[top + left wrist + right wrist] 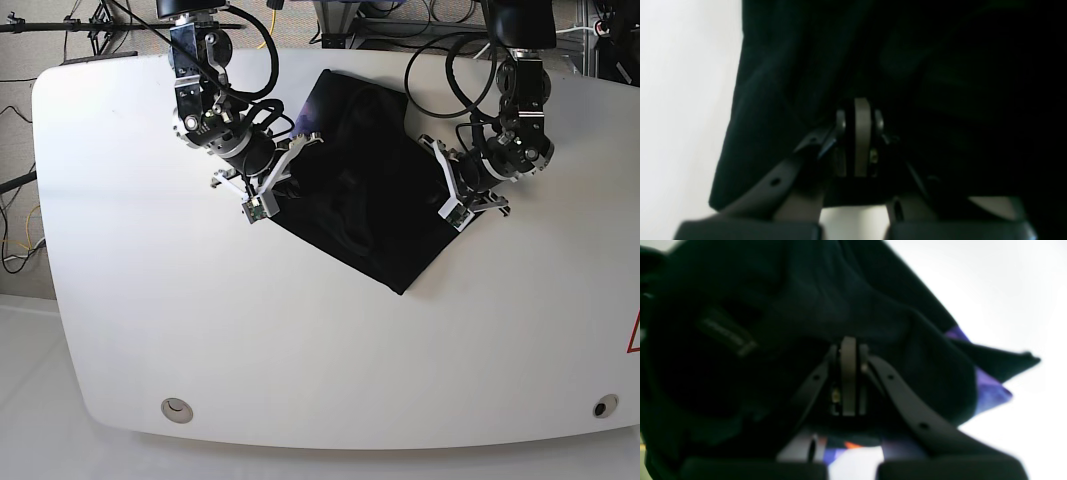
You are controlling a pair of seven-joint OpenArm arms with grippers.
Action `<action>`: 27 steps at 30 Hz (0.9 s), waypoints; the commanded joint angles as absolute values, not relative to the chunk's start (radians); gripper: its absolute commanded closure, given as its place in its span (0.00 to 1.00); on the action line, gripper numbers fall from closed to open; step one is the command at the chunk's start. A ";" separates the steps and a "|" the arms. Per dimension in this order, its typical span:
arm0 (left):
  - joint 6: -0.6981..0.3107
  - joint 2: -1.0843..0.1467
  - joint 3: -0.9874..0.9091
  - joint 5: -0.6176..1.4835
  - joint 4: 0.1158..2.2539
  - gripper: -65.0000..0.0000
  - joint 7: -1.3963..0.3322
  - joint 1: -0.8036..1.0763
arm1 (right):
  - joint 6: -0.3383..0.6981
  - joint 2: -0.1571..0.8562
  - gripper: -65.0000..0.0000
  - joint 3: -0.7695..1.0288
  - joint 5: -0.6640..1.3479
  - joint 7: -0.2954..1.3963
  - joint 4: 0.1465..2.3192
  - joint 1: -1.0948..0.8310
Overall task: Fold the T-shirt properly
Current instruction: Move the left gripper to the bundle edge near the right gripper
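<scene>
T-shirt (365,195): upper middle of white tabletop (150,300), rumpled (purple at one edge) | left pincer (447,190): clamped on its right edge | right pincer (268,190): clamped on its left edge

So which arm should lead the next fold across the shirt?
Probably the right gripper: it is shut on the T-shirt at its bunched neck edge. The left gripper is also shut on cloth, so both could lift together.
</scene>
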State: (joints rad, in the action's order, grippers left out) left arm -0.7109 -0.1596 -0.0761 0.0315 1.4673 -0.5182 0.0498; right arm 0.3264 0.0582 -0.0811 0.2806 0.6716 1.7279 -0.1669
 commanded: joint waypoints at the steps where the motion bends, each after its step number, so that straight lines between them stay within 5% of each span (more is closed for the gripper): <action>1: -0.698 -0.170 -0.083 0.007 1.460 0.98 -0.511 0.024 | 0.332 0.062 0.99 -0.074 0.292 0.653 1.727 -0.164; 27: -0.698 -0.074 -0.065 0.012 1.483 0.98 -0.446 0.016 | 0.332 0.068 1.00 -0.080 0.299 0.671 1.743 -0.118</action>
State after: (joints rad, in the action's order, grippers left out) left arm -0.6960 -0.0719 -0.0654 -0.0040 1.4460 -0.4610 0.0322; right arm 0.3214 0.0723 -0.0742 0.2878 0.6819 1.7107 -0.1349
